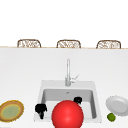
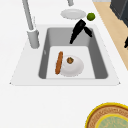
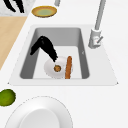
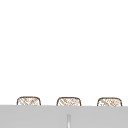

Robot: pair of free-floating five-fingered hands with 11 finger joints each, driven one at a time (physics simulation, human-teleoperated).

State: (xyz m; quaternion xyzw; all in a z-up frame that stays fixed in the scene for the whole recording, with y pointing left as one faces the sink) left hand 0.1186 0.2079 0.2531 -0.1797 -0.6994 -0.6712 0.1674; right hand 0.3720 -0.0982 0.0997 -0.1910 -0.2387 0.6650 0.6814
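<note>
Reaching down into the sink [image 3: 27, 75] with the right hand [image 3: 44, 47]: fingers [image 3: 53, 57] kept straight and close together, thumb spread off to one side, tips pointing at the far edge of the white plate [image 3: 50, 68] on the basin floor. Touching it or just short of it, hard to call from here. Gripping nothing, pinching nothing.

Looking at that plate from the left side: lying flat, carrying a small brown-green fruit [image 2: 70, 60] near its middle, with a long brown stick of food [image 2: 59, 62] resting along its faucet-side edge.

Judging by this, no grasp made, nothing lifted, all three pieces down in the basin.

Hovering at the sink's front left corner with the left hand [image 1: 41, 108], fingers hanging loose, holding nothing.

Noting the rest on the worktop [image 1: 22, 75]: a yellow-rimmed dish [image 1: 11, 110] at left, a second white plate [image 1: 117, 105] at right with a lime [image 1: 111, 116] just beside it, and a big red ball [image 1: 67, 115] blocking the front view of the basin.
</note>
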